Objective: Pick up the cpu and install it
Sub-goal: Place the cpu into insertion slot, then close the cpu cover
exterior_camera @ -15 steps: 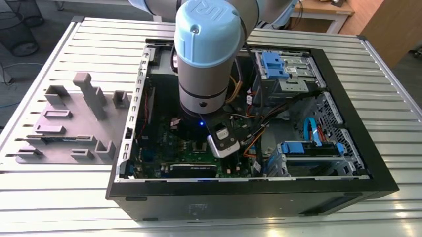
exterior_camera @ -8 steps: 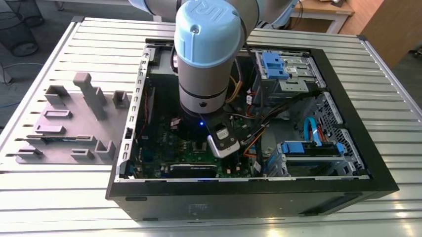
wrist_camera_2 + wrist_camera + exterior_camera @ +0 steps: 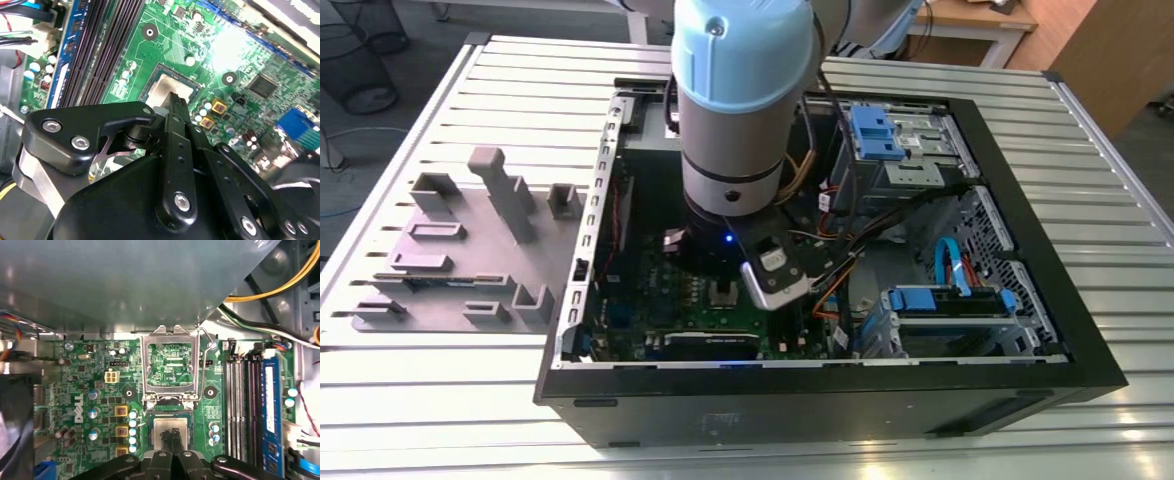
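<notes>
Both fingers (image 3: 167, 442) of the gripper (image 3: 172, 436), pressed together, sit over the cpu (image 3: 158, 432) (lying in its socket (image 3: 172, 415)), mid-frame in the exterior view.

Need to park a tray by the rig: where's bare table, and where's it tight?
Bare table: the far corner beyond the fixture plate, the near strip before plate and case, the exterior view's right of the case. Crowded: inside the case, under the arm.

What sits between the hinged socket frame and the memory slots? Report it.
In the first wrist view: the thin wire lever and a ringed mounting hole in the green board, between socket frame and memory slots.
</notes>
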Robot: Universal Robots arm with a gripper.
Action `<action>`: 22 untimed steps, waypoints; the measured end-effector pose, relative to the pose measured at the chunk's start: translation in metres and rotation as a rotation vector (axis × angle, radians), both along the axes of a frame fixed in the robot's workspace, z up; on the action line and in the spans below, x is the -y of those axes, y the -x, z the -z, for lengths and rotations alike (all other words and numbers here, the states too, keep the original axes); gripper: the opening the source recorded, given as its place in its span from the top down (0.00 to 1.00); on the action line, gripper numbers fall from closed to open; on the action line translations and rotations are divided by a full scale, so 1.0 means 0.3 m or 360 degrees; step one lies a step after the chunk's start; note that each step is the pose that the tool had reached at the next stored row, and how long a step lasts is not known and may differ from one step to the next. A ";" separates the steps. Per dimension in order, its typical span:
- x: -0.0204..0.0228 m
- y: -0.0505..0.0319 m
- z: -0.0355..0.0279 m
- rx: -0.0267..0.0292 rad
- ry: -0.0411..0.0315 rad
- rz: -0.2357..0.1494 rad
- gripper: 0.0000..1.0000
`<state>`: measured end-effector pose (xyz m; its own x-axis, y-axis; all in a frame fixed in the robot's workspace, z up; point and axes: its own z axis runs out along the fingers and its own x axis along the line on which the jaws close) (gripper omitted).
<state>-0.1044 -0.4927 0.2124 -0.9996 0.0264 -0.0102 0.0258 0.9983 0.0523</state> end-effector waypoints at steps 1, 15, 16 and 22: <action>0.000 0.000 -0.008 -0.00002 0.0000 0.0000 0.89; 0.000 0.000 -0.031 0.00000 0.0003 0.0000 0.89; 0.000 0.000 -0.031 -0.00002 0.0003 0.0000 0.89; -0.003 -0.009 -0.027 -0.00001 0.0003 0.0000 0.89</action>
